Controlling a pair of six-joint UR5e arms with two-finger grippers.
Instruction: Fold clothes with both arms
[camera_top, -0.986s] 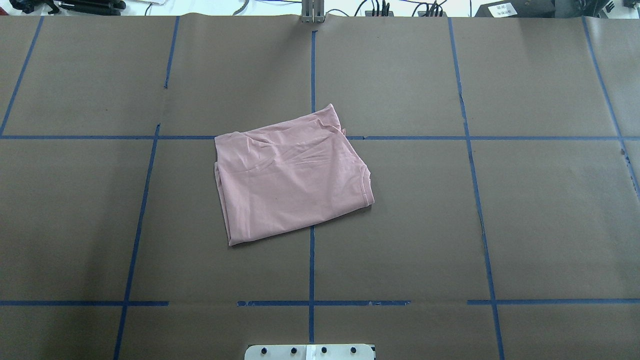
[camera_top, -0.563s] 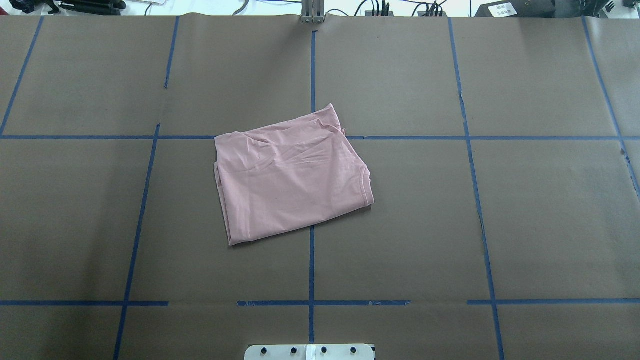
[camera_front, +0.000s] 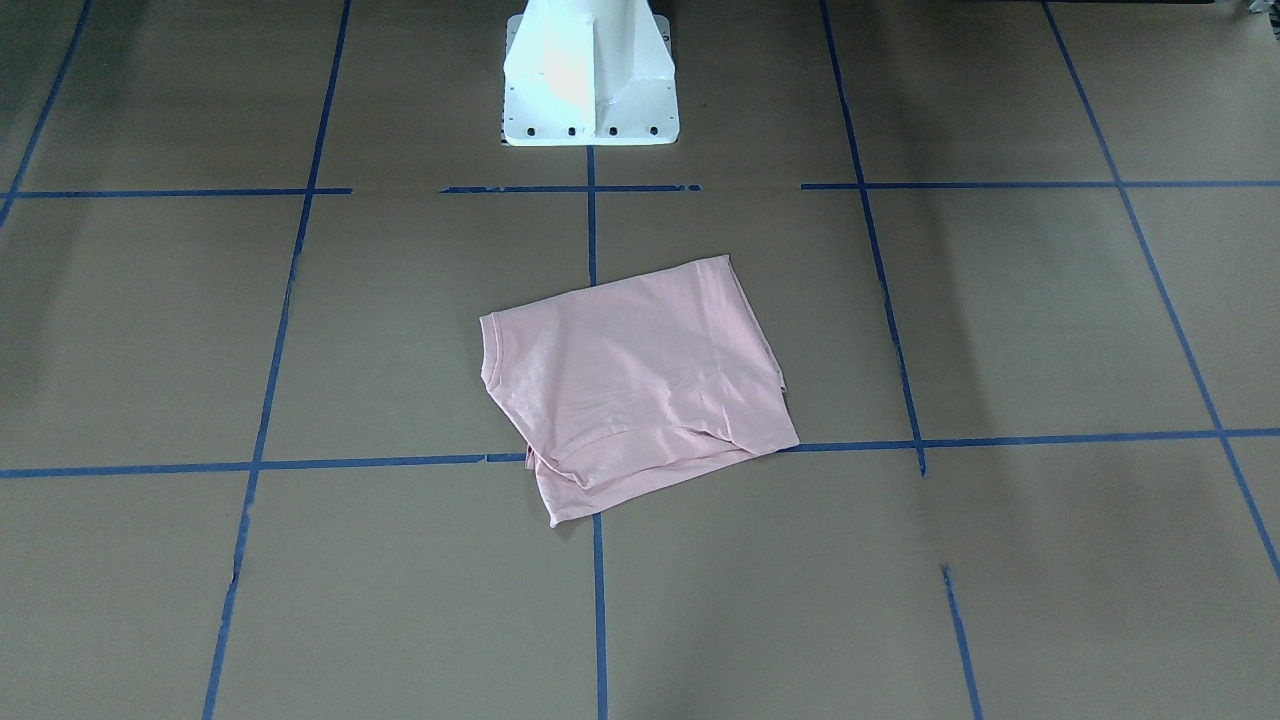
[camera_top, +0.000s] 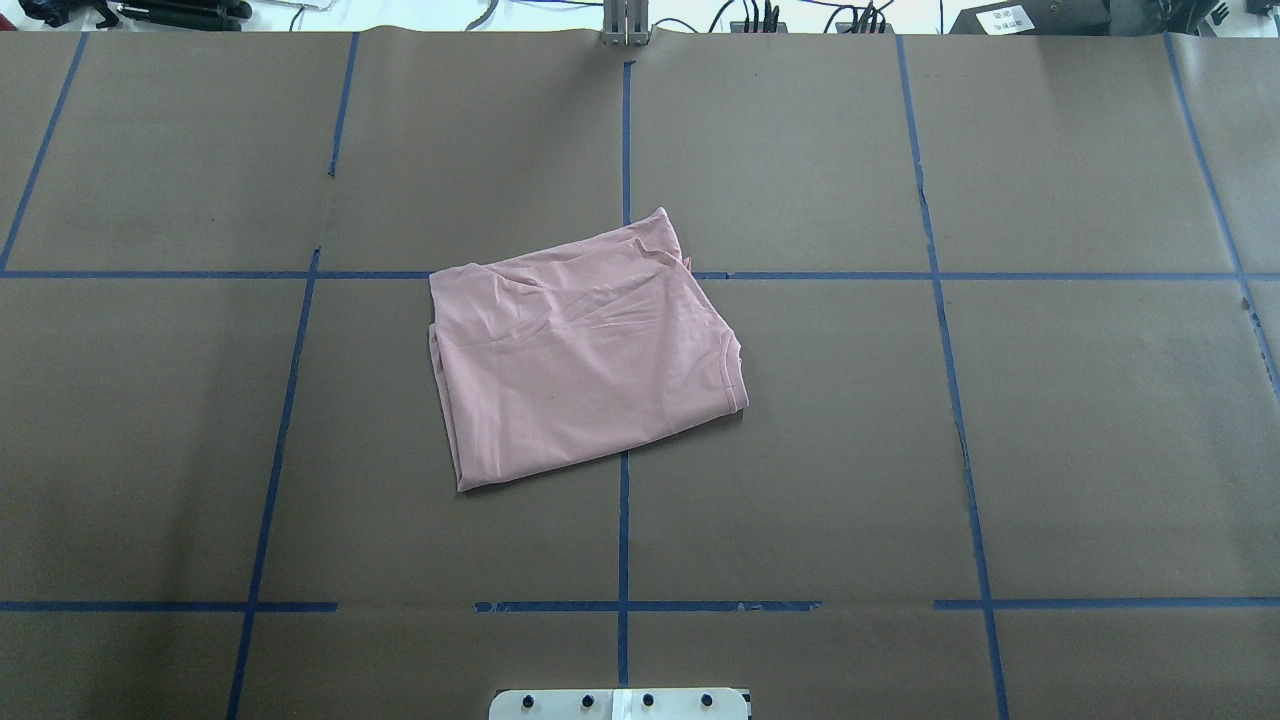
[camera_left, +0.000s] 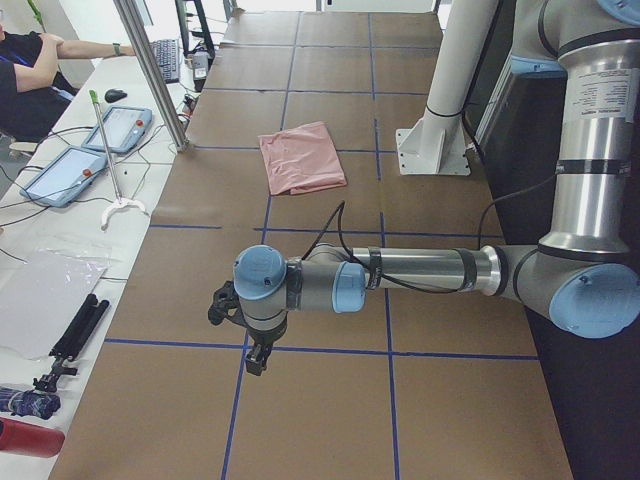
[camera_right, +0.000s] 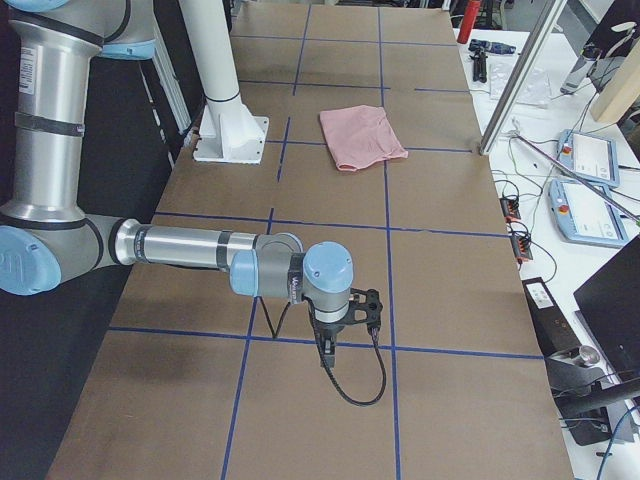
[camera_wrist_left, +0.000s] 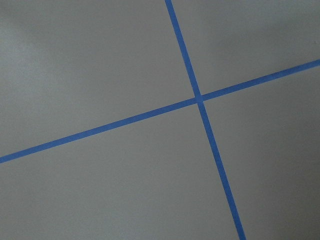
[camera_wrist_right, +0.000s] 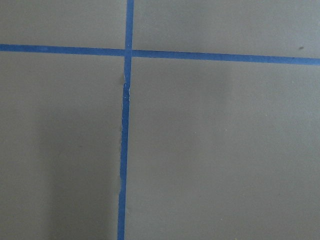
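Nothing has shifted on the worktop (camera_top: 1100, 450) since the earlier overhead pictures; the shirt (camera_top: 585, 355) keeps the same outline and place. At the near edge stands the pedestal (camera_front: 588, 75), with no arm over the middle of the table. The left gripper (camera_left: 255, 358) hangs above a tape (camera_top: 622, 540) crossing toward the left end, well apart from the shirt, and the right gripper (camera_right: 328, 352) hangs likewise toward the right end. Only the side views show them, so whether their jaws are spread or pressed together cannot be told; nothing is seen hanging from either, and each wrist camera sees only bare brown paper and blue tape. Farther out, about midway between the near and far edges and a little toward the left end, the shirt lies flat as a compact, roughly four-sided packet, skewed to the tape grid and straddling the centre line. Its print is not visible. Creases run across its far part, and along the far side a lower layer sticks out past the top one. Judgement: the folding appears done or nearly so, with both arms withdrawn. What could remain is squaring the uneven far edge and smoothing the wrinkles, should a neater result be required.
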